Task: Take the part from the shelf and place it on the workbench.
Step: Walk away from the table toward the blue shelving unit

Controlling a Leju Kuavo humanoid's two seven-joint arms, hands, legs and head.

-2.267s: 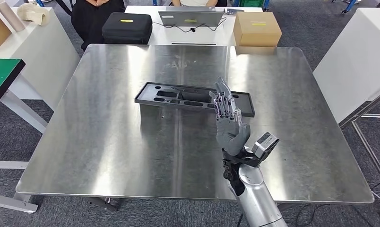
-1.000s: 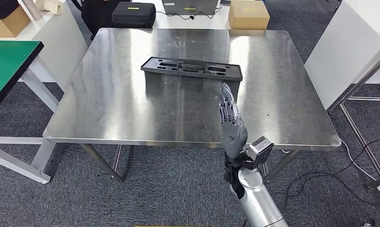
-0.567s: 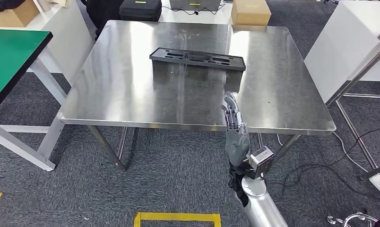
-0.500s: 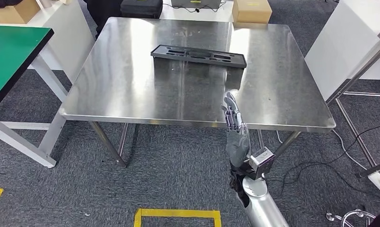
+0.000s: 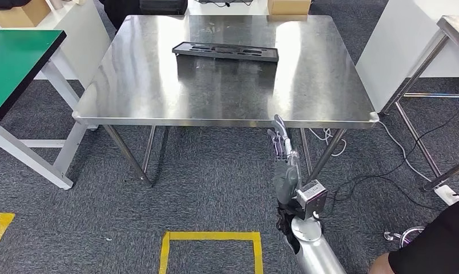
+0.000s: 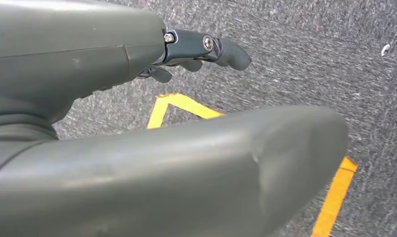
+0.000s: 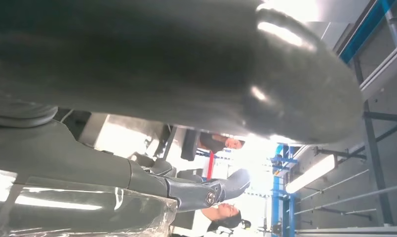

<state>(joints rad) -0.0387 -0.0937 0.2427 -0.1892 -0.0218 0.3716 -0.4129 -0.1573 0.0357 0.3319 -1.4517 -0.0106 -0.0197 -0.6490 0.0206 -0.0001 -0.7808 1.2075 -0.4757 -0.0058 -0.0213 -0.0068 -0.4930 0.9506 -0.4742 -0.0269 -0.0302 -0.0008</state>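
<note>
A steel workbench (image 5: 227, 97) is seen ahead in the head view, standing on grey carpet (image 5: 101, 217). A green-topped table (image 5: 10, 63) is noted on the left and a white cabinet (image 5: 398, 40) on the right. Yellow floor tape (image 5: 210, 237) is marked out on the carpet near the robot.

On the far half of the workbench a flat black part (image 5: 225, 52) is recorded — a long tray-like moulding with recesses, lying flat on the steel, well apart from either hand. Beyond the far edge a cardboard box (image 5: 287, 6) is partly visible.

The right hand (image 5: 284, 160) is held upright over the carpet, just short of the near edge of the workbench, the silver forearm (image 5: 313, 251) rising from below. Its fingers (image 5: 280, 137) are extended, lying close side by side, with nothing between them. A dark cable (image 5: 387, 177) is traced across the carpet on the right.

In the left wrist view the left hand (image 6: 137, 148) is seen over carpet and yellow tape; its fingers (image 6: 221, 49) are lightly curled and nothing is held — the thumb is kept apart from them.
</note>
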